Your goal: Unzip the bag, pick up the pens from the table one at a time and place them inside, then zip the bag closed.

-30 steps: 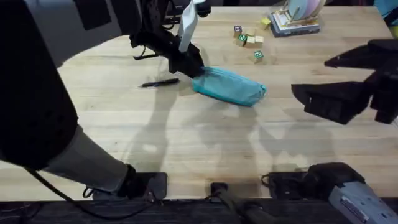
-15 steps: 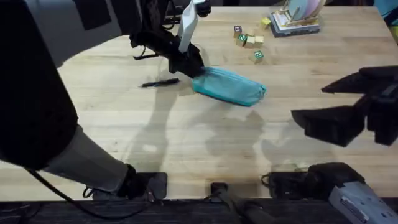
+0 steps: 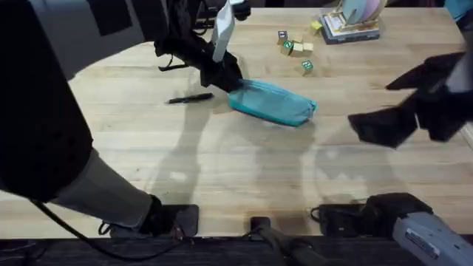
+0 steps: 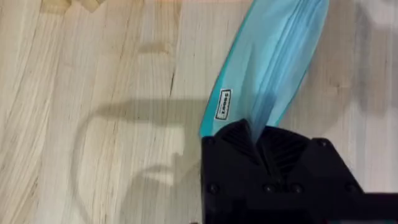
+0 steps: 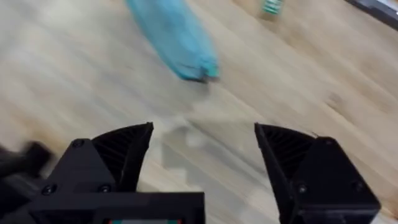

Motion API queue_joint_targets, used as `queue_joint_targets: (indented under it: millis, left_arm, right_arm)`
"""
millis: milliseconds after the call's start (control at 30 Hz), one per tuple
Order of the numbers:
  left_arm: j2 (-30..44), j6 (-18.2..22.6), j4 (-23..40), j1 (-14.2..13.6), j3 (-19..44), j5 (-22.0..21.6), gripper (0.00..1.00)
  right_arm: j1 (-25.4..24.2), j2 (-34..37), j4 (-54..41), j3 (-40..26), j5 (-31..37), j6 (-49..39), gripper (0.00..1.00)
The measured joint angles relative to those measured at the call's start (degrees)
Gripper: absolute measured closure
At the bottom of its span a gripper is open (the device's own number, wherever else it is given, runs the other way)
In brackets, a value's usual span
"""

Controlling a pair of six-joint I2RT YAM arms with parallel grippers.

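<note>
The teal bag lies slanted on the table, just beyond the middle. My left gripper is shut on the bag's left end. In the left wrist view its black fingers meet over the end of the bag. One dark pen lies on the wood just left of the bag. My right gripper hovers open to the right of the bag, with nothing between its fingers. The right wrist view shows that gripper wide open, with the bag farther off.
Small lettered blocks and another block sit behind the bag. A stack of books stands at the back right. A block also appears in the right wrist view. The left arm looms large and dark at the left.
The right arm has swung over the table's right side, dipping toward me and then back. The left arm, bag and pen have not moved.
</note>
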State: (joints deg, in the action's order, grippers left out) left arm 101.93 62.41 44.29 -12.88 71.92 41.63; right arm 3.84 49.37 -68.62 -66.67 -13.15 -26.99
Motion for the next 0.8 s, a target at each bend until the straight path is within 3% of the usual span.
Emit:
queue_joint_targets:
  millis: [233,800]
  left_arm:
    - [0.0,0.0,0.0,0.0,0.0,0.0,0.959]
    - [0.0,0.0,0.0,0.0,0.0,0.0,0.959]
  right_arm:
    - [0.0,6.1,0.9,0.0,11.9,-1.0,0.004]
    - [0.0,19.5,2.4,0.0,13.5,-1.6,0.003]
